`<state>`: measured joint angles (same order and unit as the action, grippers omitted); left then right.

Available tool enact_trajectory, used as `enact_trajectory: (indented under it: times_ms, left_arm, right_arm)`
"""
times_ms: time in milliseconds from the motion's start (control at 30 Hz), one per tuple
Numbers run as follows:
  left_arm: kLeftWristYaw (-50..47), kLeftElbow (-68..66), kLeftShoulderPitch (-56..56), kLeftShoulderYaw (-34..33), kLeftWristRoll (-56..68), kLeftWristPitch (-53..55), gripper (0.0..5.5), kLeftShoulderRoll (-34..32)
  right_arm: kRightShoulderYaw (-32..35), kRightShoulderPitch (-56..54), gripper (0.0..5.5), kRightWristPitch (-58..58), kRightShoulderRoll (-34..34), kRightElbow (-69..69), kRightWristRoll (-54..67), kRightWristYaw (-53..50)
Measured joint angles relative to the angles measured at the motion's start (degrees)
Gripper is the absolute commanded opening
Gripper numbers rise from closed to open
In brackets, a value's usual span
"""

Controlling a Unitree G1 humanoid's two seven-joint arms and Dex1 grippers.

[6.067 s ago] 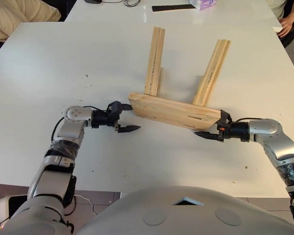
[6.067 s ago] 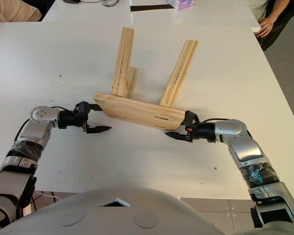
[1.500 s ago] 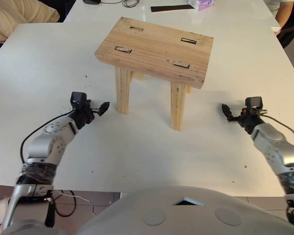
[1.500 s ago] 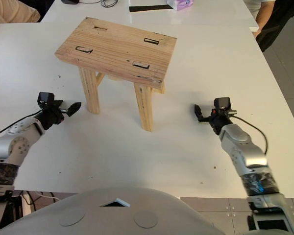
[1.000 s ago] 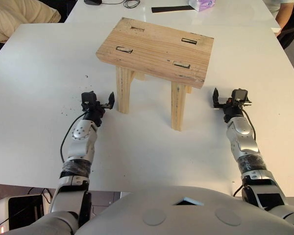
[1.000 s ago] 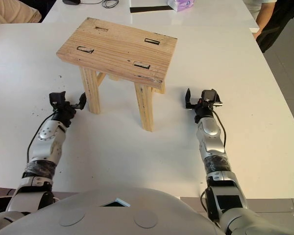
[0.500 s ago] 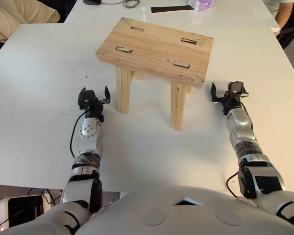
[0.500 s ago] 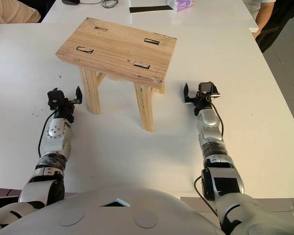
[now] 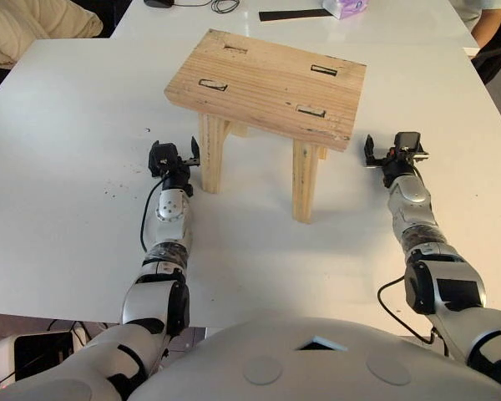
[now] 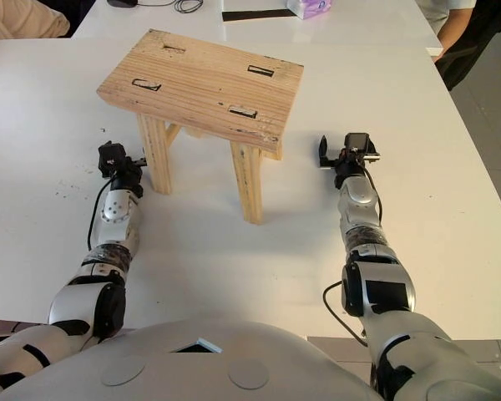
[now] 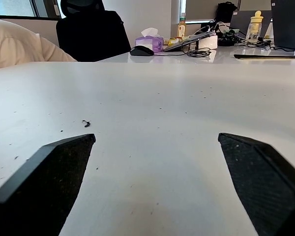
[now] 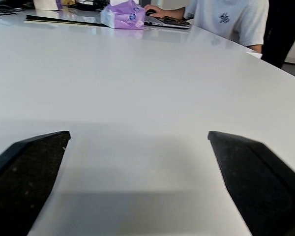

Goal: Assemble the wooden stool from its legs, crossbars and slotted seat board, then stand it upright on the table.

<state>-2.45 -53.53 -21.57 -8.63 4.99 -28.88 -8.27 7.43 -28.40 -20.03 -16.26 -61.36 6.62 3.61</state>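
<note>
The assembled wooden stool [image 9: 267,79] stands upright on the white table [image 9: 75,109], its slotted seat board on top and its legs under it. My left gripper [image 9: 174,153] rests low on the table just left of the stool's front left leg [image 9: 209,163], open and empty. My right gripper [image 9: 392,150] lies on the table to the right of the front right leg [image 9: 304,180], also open with nothing in it. In each wrist view the black fingertips [image 11: 64,162] [image 12: 34,152] spread wide over bare tabletop.
A purple tissue box [image 9: 346,7] and a black strip [image 9: 292,14] lie on the far table. Dark specks [image 9: 117,180] dot the table left of my left arm. People sit at the far corners, away from the stool.
Six seconds ago the stool lay on its side between both grippers; now it stands upright and free. Since half a second ago my left arm has shifted right, closer to the stool leg.
</note>
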Motion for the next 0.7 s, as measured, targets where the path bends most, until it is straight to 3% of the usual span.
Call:
enact_trajectory:
  times_ms: [700]
  left_arm:
    - [0.2,-9.4,-6.5,-1.8,-0.3,-2.8,4.64,0.8]
  right_arm:
    - [3.6,-4.7,5.17,0.7,-1.6,-7.2,-1.1,-2.4]
